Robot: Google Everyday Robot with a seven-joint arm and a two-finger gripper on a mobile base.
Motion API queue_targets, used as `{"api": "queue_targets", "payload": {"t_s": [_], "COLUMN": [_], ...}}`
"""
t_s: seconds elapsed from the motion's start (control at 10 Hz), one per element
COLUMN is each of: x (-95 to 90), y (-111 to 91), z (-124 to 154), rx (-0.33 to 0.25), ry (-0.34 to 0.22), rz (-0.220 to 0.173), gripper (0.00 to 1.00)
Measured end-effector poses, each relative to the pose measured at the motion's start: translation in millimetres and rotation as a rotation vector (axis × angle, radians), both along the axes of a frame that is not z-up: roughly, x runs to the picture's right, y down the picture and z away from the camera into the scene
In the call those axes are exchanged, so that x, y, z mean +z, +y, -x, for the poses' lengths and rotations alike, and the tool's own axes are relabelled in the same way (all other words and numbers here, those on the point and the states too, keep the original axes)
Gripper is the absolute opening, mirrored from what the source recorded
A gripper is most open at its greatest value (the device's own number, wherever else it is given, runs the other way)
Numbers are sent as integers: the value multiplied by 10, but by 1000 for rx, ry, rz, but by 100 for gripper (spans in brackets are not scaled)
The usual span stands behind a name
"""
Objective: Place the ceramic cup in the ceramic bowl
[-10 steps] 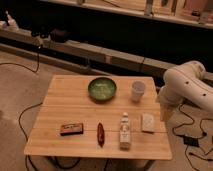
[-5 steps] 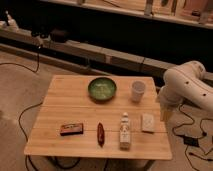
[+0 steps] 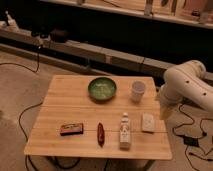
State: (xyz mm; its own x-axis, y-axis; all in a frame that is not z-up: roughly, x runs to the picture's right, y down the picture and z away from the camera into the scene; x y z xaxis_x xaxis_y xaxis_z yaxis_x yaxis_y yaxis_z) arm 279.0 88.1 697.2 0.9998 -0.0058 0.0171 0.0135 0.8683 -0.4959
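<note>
The ceramic cup (image 3: 138,91), small, white and handleless, stands upright on the wooden table (image 3: 70,110) at the back right. The ceramic bowl (image 3: 102,88), green with a paler inside, sits to the cup's left at the back middle, apart from it. My white arm (image 3: 187,85) hangs over the table's right edge. The gripper (image 3: 164,110) points down beside that edge, to the right of the cup and a little nearer than it, holding nothing that I can see.
A white labelled bottle (image 3: 125,132) stands at the front. A red chilli-like item (image 3: 100,134) and a dark flat packet (image 3: 71,129) lie to its left. A pale block (image 3: 147,122) lies to its right. Cables cross the floor (image 3: 192,142).
</note>
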Motion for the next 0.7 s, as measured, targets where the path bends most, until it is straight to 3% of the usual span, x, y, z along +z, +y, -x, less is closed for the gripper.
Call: {"api": "queue_targets", "payload": {"t_s": [0.3,0.7], "x": [304,691], "y": [-329,-554], "z": [117,49], "rx": [-73,-119], "ry": [-112,-149], "rz": [-66,-116], "gripper": [65,65]}}
